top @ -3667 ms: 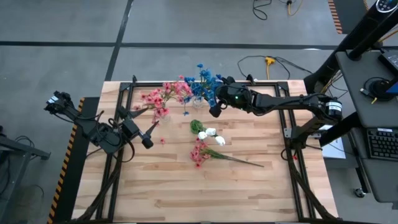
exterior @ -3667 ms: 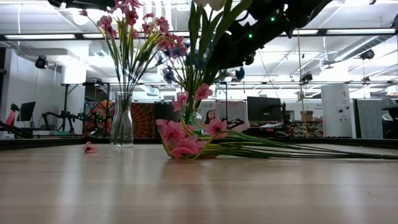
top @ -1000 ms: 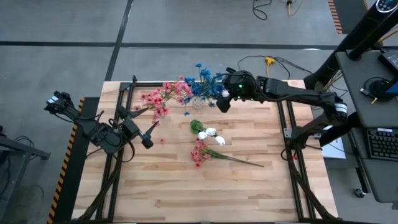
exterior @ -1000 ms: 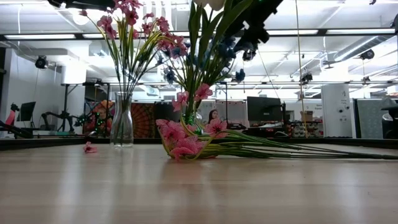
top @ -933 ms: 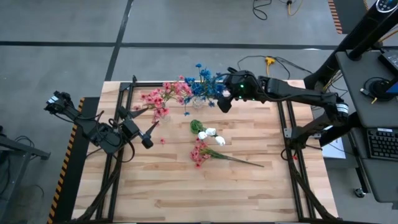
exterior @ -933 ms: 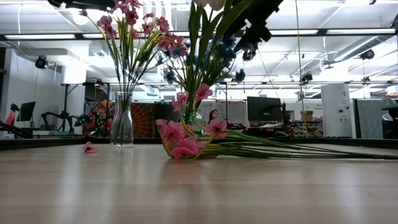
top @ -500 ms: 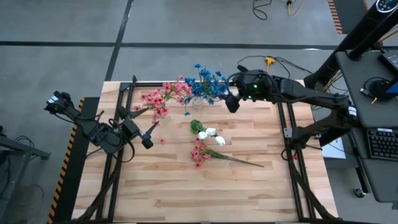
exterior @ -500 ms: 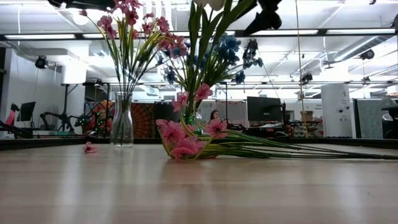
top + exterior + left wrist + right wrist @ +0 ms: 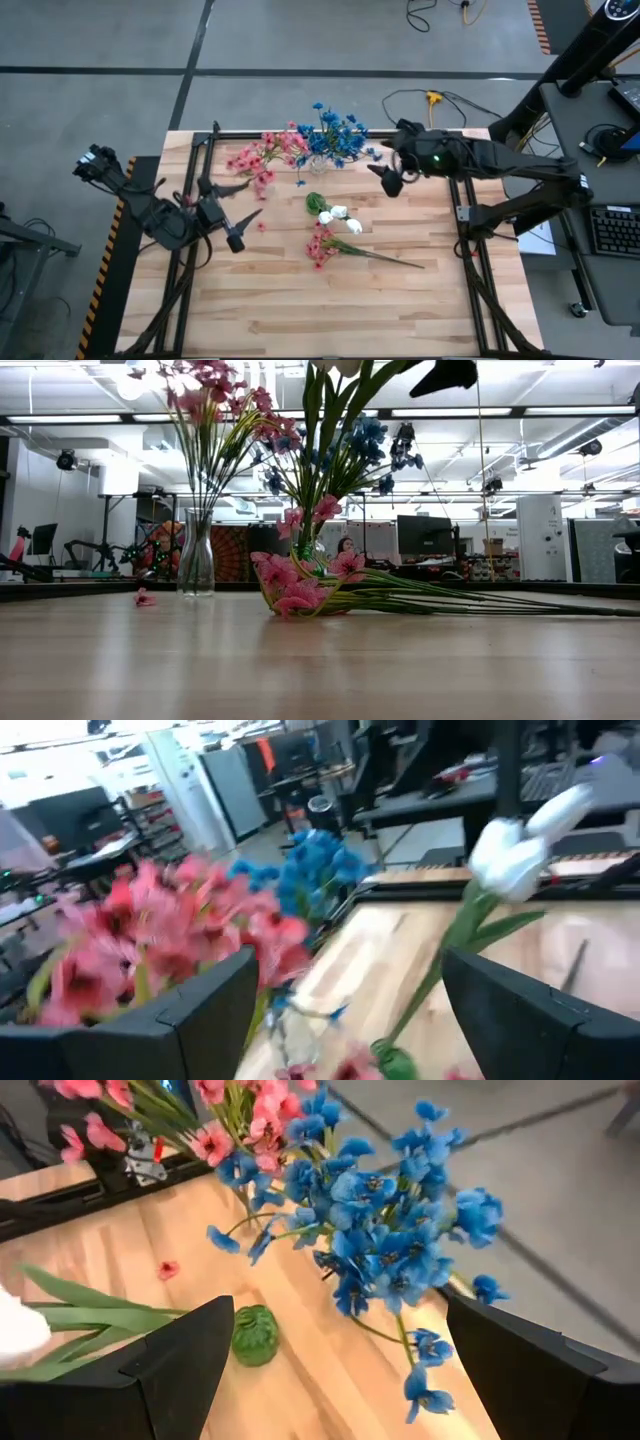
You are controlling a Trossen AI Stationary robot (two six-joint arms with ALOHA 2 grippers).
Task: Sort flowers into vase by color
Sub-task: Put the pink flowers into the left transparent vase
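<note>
Three vases, one loose pink sprig

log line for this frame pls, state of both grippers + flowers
right gripper: open, empty, beside blue blossom sprigs | left gripper: open, empty, near pink blossom sprigs | loose pink sprig lying on wooden table, white sprig standing in green vase

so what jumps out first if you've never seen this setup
The bright blue flowers standing up near the table's far edge, right beside a bunch of pink flowers. Nearer the middle, a pink sprig lies flat on the wood, unsorted, and a white one stands in a green vase.
</note>
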